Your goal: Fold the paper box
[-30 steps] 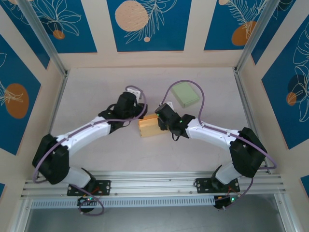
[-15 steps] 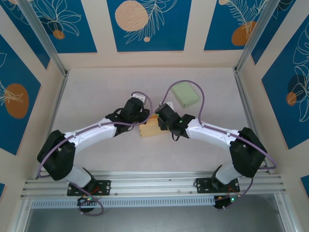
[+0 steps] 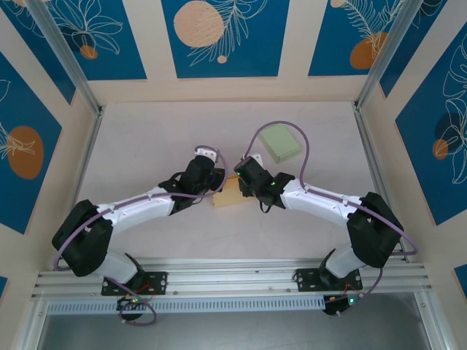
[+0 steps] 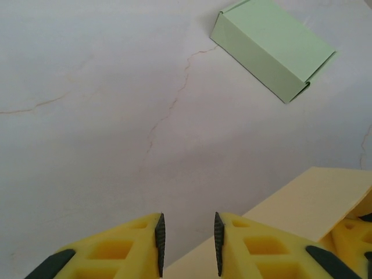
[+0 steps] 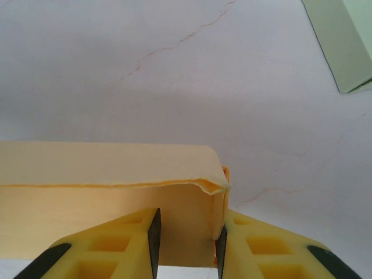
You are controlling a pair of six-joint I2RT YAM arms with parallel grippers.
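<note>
**Left end effector (image 4: 187, 232) closes in on the box (image 3: 228, 195)**

Over the last second my left arm has swung inward and now covers the yellow box's left edge. Its jaws stand a narrow gap apart, with nothing pinched between them. My right end effector (image 5: 187, 229) has stayed part open at the box's end wall. The box lies mid-surface (image 4: 87, 116) between my wrists. I judge I can now press a flap with the left while the right steadies the box.

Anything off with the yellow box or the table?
Yes: the yellow box has a crumpled, creased corner on its top flap, just above the right gripper. Thin crack-like lines also run across the table. The green box looks fine.
</note>
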